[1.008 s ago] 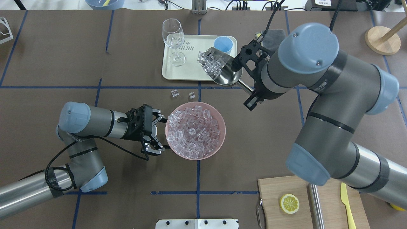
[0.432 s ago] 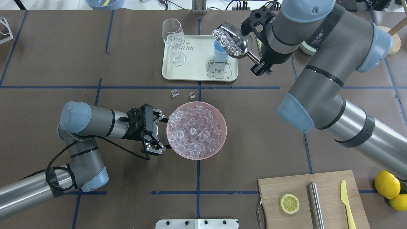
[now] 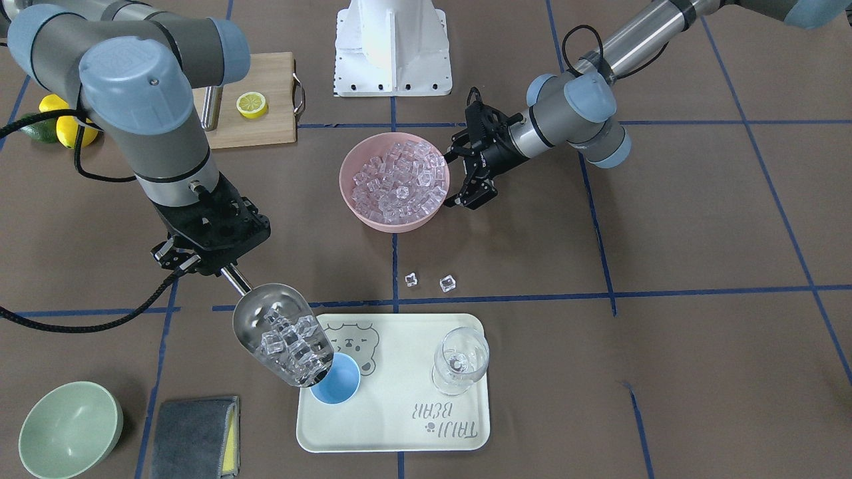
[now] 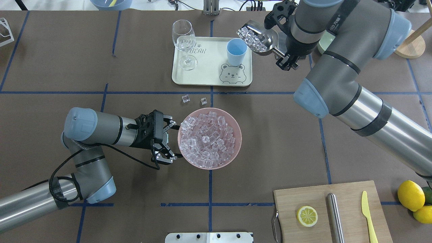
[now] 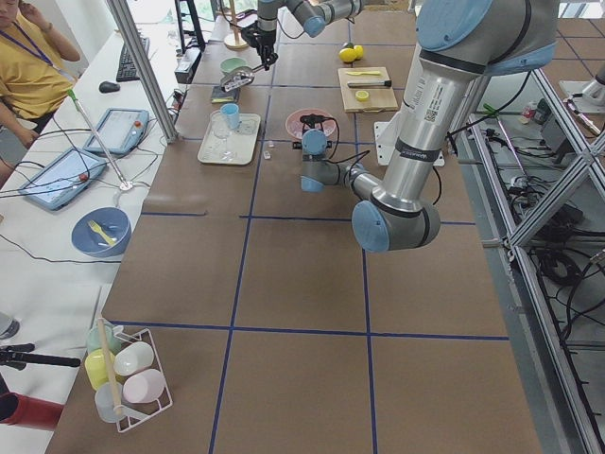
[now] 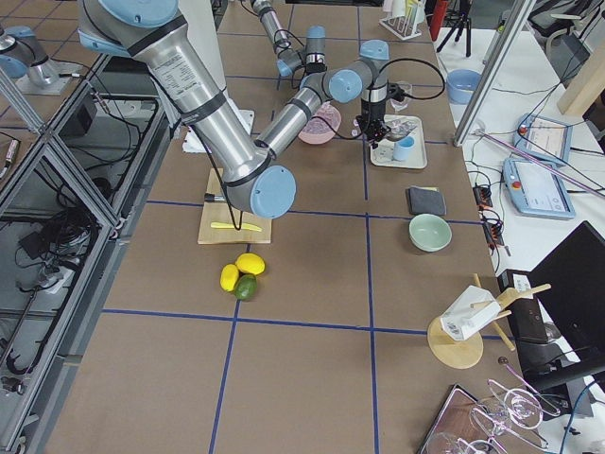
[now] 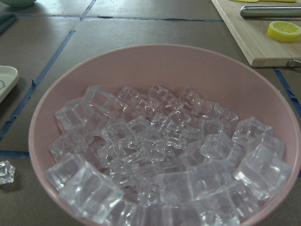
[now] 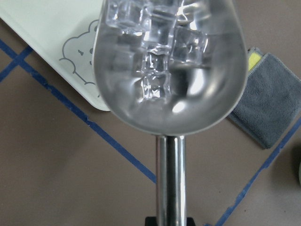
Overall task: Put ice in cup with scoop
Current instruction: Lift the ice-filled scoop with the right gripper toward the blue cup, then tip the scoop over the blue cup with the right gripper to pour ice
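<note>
Right gripper point(image 3: 194, 261) clamped on the rod handle of the scoop point(image 3: 279, 332), whose trough carries a load of ice point(image 3: 289, 347), its lip raised at the rim of the cup point(image 4: 236, 50). A clean pour calls for centring the lip over the narrow mouth and tipping slowly, lest cubes spill onto the tray point(image 3: 399, 426). Cup appears empty; pink bowl point(image 3: 347, 174) heaped with cubes; wine glass point(image 3: 459, 362) shows no ice. Left gripper point(image 4: 169, 143), jaws spread, sits beside the bowl

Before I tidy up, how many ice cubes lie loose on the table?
2: one cube beside another, between the bowl and the tray. None seem hidden.
</note>
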Controlling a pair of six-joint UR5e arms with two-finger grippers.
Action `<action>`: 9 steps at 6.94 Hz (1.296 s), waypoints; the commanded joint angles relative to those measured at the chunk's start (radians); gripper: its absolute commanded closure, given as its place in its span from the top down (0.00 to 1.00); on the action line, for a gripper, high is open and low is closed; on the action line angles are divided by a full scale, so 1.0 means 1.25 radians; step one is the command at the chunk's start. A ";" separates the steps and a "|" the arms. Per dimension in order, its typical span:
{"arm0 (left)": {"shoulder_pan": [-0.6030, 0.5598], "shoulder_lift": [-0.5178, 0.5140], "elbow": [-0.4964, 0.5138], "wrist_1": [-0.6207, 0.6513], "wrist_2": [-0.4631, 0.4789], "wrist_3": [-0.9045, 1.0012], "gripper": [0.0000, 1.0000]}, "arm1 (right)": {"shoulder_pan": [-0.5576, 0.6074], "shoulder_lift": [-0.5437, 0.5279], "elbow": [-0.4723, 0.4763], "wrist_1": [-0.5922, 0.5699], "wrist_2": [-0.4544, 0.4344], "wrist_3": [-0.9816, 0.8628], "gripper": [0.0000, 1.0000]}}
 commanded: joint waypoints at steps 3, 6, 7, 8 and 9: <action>0.000 -0.001 -0.001 0.000 0.001 0.006 1.00 | 0.003 0.042 -0.046 -0.137 0.029 -0.104 0.00; 0.000 -0.001 -0.001 0.000 0.001 0.006 1.00 | 0.017 0.172 -0.125 -0.314 0.025 -0.194 0.00; 0.000 -0.002 -0.001 0.000 0.001 0.005 1.00 | 0.025 0.181 -0.147 -0.319 0.027 -0.202 0.00; 0.000 -0.002 -0.001 0.000 0.002 0.005 1.00 | 0.030 0.188 -0.162 -0.333 0.030 -0.202 0.00; 0.000 -0.002 -0.001 0.000 0.001 0.005 1.00 | 0.034 0.225 -0.194 -0.364 0.031 -0.218 0.00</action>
